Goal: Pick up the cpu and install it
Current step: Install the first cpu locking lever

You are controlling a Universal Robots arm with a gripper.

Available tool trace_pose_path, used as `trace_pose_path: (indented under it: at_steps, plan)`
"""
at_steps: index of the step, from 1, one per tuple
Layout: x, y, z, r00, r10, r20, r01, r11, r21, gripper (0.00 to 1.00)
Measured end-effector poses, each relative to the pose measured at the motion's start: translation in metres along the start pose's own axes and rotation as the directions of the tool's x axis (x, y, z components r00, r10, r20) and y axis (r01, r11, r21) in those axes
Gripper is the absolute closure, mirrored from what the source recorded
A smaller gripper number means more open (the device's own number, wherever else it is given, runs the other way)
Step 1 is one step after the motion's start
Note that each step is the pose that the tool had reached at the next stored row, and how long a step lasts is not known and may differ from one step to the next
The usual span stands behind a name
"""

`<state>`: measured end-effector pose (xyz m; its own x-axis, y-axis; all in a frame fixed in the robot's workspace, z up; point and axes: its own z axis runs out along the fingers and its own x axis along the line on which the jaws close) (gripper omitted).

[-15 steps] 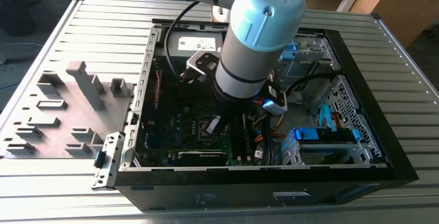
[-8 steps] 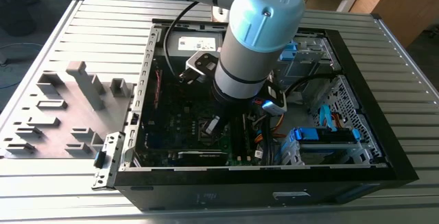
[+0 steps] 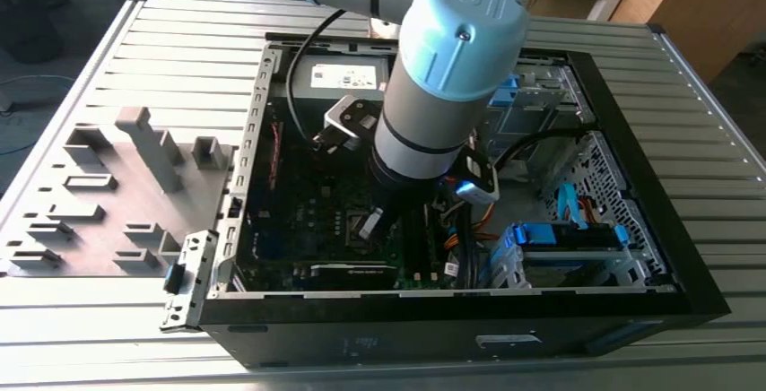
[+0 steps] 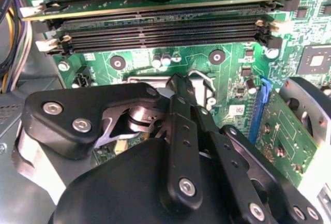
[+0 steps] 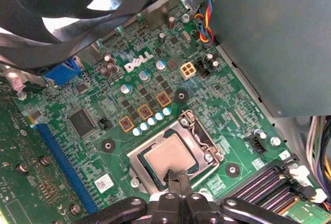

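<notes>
Gripper (image 5: 175,178) is lowered inside the open computer case (image 3: 670,297), its fingertips (image 5: 170,175) drawn close together and resting at the near edge of the cpu (image 5: 168,157). Whether the chip is pinched or merely touched cannot be told. The cpu is seen lying flat in the metal-framed socket (image 5: 135,161) on the green motherboard (image 5: 77,151). Memory slots (image 4: 165,32) run just beside the socket. A fan (image 5: 67,12) and a bundle of coloured wires (image 5: 207,6) are noted further off. The arm (image 3: 449,77) is seen reaching down over the case in the exterior view.
</notes>
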<state>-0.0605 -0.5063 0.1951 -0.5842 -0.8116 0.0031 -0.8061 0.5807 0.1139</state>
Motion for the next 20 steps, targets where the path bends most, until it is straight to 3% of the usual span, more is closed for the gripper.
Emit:
trace_pose_path:
  at_steps: [20]
  plan:
    - [-0.0024, -0.0074, 0.0083, 1.0000, 0.000, 0.0000, 0.000, 1.0000, 0.0030, 0.89]
